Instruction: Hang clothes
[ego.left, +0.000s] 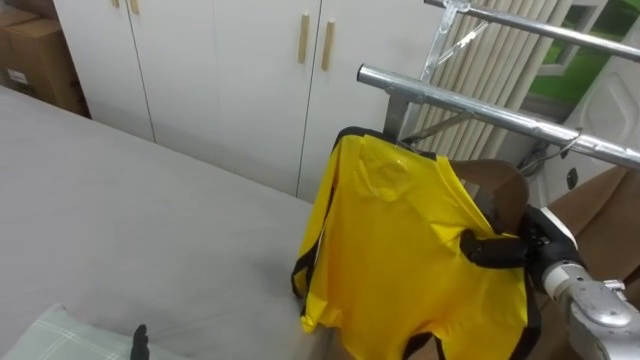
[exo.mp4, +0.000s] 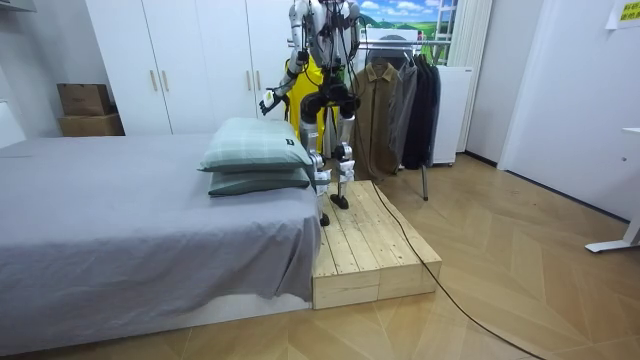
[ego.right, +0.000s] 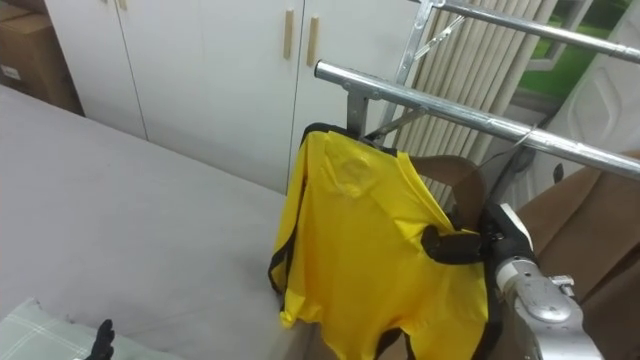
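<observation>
The yellow shirt (ego.left: 400, 240) pinched in my right hand (ego.left: 522, 250) is a thin, slick cloth with a soft sheen. I see it creased and edged in matt black trim. The hand's fingers (ego.left: 485, 250) look matt black, plastic or rubber, I can't tell which; behind them the casing is bare brushed metal. Above the hand, the rail (ego.left: 470, 105) is a smooth, bright metal tube. Just right of the hand hangs a brown garment (ego.left: 600, 215) of matt, heavier cloth. Left of the hand, the bed sheet (ego.left: 130, 230) is smooth grey matt cloth. Beyond the hand, the wardrobe doors (ego.left: 230, 80) are smooth white, their handles (ego.left: 303, 38) pale wood. Far left I see a matt cardboard box (ego.left: 40, 55).
</observation>
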